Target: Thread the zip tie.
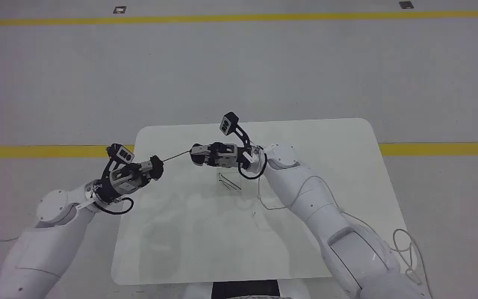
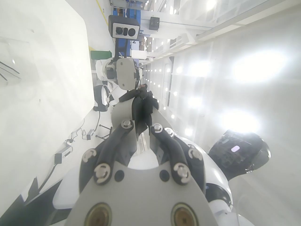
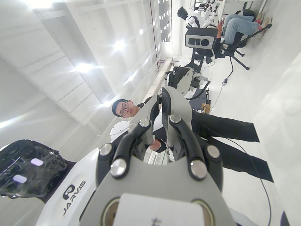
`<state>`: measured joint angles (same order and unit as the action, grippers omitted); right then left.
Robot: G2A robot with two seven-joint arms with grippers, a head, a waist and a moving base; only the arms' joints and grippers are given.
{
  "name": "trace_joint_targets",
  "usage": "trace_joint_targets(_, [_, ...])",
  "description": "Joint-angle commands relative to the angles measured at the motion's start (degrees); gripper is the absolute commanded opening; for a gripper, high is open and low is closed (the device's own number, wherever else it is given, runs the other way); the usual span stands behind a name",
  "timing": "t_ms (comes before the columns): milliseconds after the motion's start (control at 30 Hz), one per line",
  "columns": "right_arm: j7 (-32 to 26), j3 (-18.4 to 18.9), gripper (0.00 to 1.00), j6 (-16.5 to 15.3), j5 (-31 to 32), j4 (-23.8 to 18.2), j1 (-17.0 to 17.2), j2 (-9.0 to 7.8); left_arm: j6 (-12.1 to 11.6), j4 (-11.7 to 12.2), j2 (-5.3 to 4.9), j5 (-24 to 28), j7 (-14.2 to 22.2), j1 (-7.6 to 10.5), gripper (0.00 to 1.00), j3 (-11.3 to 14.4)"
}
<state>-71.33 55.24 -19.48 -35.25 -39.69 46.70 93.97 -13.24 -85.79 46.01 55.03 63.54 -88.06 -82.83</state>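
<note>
White table (image 1: pixel 328 247), grey floor with yellow lines beyond. Zip tie (image 1: pixel 176 156) runs straight above the table's far-left part, between the two grippers. Left gripper (image 1: pixel 157 166) is clamped on one end. Right gripper (image 1: pixel 196 154) is pinched narrow on the other end. Loose zip ties (image 1: pixel 229 182) lie flat on the table near the right wrist.

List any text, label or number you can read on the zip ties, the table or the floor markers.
No text here can be quoted.
The held zip tie: no print visible.
The spare zip ties lying on the table: no print visible.
The table: plain white, no label or number.
The two dark floor markers beyond the far yellow line: too small to read.
</note>
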Motion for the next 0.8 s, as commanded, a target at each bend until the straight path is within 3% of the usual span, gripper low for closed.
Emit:
trace_joint_targets(0, [0.1, 0.0, 0.0, 0.0, 0.1, 0.1, 0.0, 0.01, 0.0, -0.5, 0.15, -0.5, -1.4, 0.04, 1.0, 0.2])
trace_joint_targets(667, [0.1, -1.4, 0.0, 0.0, -1.9, 0.1, 0.7, 1.03, -0.8, -1.1, 1.0, -2.3, -2.8, 0.42, 1.0, 0.8])
trace_joint_targets(767, [1.7, -1.3, 0.0, 0.3, -1.6, -0.5, 1.2, 0.98, -0.6, -1.9, 1.18, -3.2, -4.4, 0.37, 1.0, 1.2])
